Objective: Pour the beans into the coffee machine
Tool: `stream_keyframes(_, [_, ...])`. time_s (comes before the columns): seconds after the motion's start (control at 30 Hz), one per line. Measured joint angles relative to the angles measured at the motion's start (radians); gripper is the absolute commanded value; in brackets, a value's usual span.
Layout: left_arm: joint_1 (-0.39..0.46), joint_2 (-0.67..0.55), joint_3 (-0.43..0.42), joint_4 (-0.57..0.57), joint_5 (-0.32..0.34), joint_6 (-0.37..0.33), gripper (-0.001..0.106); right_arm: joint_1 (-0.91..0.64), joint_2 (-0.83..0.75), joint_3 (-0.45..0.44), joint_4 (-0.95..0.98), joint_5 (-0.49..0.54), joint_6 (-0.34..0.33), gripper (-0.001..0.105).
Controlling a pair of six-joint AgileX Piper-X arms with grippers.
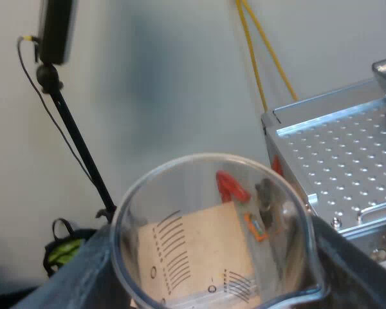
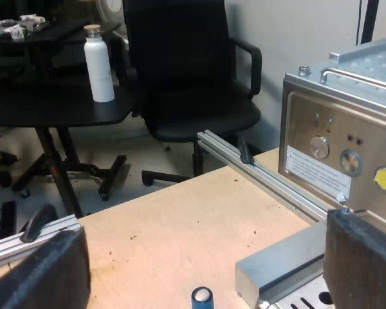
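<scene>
Pale wall [image 1: 180,77] is backing the measuring glass [image 1: 206,244], sitting pinched between the left gripper's [image 1: 215,273] jaws (beside the espresso machine's [image 1: 341,148] top); the right gripper [image 2: 202,261] is hanging spread wide.

The left gripper [image 1: 219,273] has two broad fingers [image 1: 77,277] — dark grey-black, matte, with flat inner faces. The right gripper [image 2: 199,267] has blocky black fingers [image 2: 363,261] — rough-textured, with rounded upper corners.
</scene>
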Motion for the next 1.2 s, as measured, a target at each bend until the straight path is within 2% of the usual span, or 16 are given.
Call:
stream_keyframes(0.1, [0.0,-0.079,0.048,0.005,0.0,-0.002,0.0,0.0,0.0,0.0,0.0,0.0,0.0,0.075])
stream_keyframes(0.13, [0.0,-0.102,0.066,0.014,0.0,-0.023,0.0,0.0,0.0,0.0,0.0,0.0,0.0,0.075])
stream_keyframes(0.37, [0.0,-0.199,0.178,0.043,0.0,-0.043,0.0,0.0,0.0,0.0,0.009,0.0,0.0,0.075])
stream_keyframes(0.47, [0.0,-0.239,0.251,0.04,0.0,-0.043,0.0,0.0,0.0,0.0,0.011,0.014,0.0,0.075])
stream_keyframes(0.57, [0.0,-0.277,0.366,-0.005,0.005,-0.048,0.0,0.0,0.006,0.0,0.011,0.014,0.0,0.075])
stream_keyframes(0.73, [0.0,-0.359,0.616,-0.207,0.032,-0.114,0.0,0.0,0.044,0.0,0.014,0.014,0.0,0.075])
stream_keyframes(0.77, [0.0,-0.365,0.645,-0.221,0.032,-0.118,0.0,0.0,0.051,0.0,0.014,0.014,0.0,0.075])
stream_keyframes(0.83, [0.0,-0.392,0.765,-0.302,0.032,-0.133,0.0,0.0,0.082,0.0,0.014,0.014,0.0,0.075])
stream_keyframes(0.87, [0.0,-0.394,0.775,-0.308,0.032,-0.134,0.0,0.0,0.089,0.0,0.014,0.014,0.0,0.075])
stream_keyframes(0.93, [0.0,-0.404,0.889,-0.388,0.037,-0.152,0.0,0.0,0.129,0.0,0.014,0.014,0.0,0.075])
stream_keyframes(1.13, [0.0,-0.395,1.099,-0.616,0.069,-0.182,0.0,0.0,0.253,0.0,-0.009,0.014,0.0,0.075])
stream_keyframes(1.2, [0.0,-0.393,1.141,-0.669,0.068,-0.195,0.0,0.0,0.292,0.0,-0.037,0.014,0.0,0.075])
